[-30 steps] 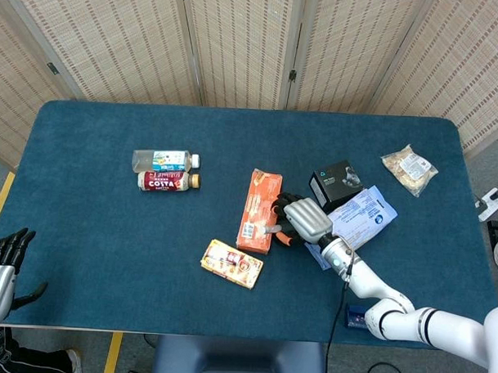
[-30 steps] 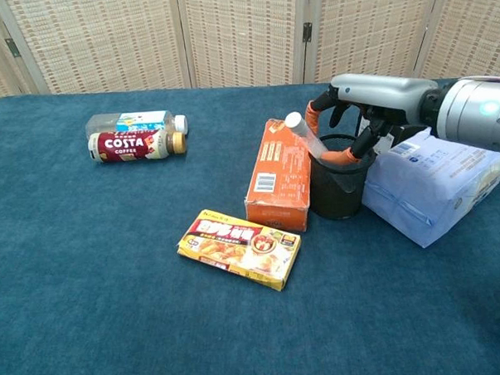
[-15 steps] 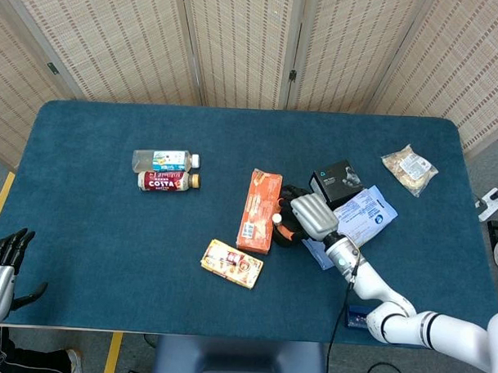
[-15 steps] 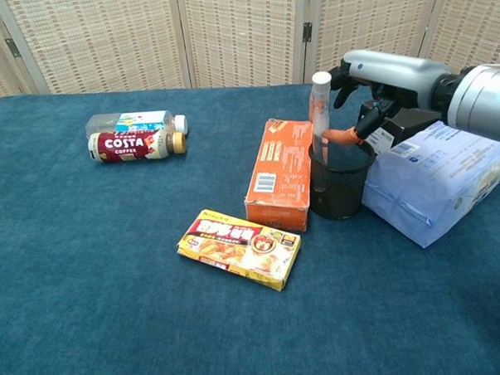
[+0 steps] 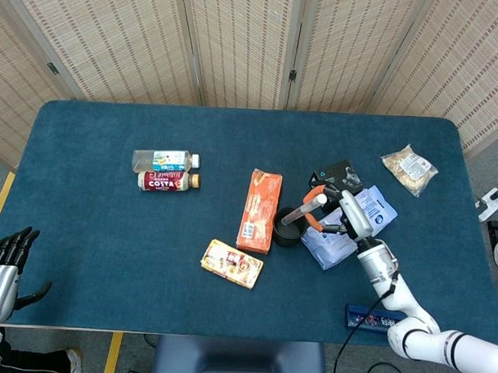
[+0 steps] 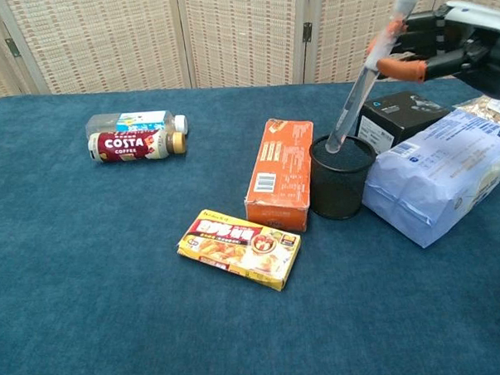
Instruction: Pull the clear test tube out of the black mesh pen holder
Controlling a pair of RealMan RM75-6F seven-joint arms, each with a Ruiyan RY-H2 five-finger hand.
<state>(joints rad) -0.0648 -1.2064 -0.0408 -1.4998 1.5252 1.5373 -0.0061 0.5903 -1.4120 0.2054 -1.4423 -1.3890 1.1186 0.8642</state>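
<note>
I see a bench [image 5: 108,231] covered in dark teal, felt-like cloth, backed by folding screens [image 5: 237,47] of woven beige panels in pale frames.

My right robot hand [image 6: 443,42] is raised above and to the right of the black mesh pen holder [image 6: 341,177], silver-grey back upward, dark fingers with orange pads [image 6: 401,67] curled toward the left. It pinches the clear test tube [image 6: 369,66] near its upper end. The tube slants, top toward the hand, lower tip right at the holder's rim; I cannot tell whether the tip is just inside the mouth or just above it. In the head view the tube [image 5: 301,211] runs from the holder [image 5: 287,227] up to the hand [image 5: 340,208].

My left robot hand [image 5: 2,264] hangs off the bench's near left edge, dark fingers spread apart, holding nothing.

The holder is a round, open-topped cup of fine wire mesh. An orange cardboard box [image 6: 279,174] with a barcode lies flat just beside it on the left. A pale blue soft plastic bag [image 6: 437,183] touches it on the right, a small black box [image 6: 398,115] behind. A yellow flat curry box [image 6: 240,248] lies near the front. Two bottles lie on their sides close together at far left: one clear [image 6: 135,122], one red-labelled "COSTA" [image 6: 136,145]. A clear packet of snacks [image 5: 409,167] sits at far right.
</note>
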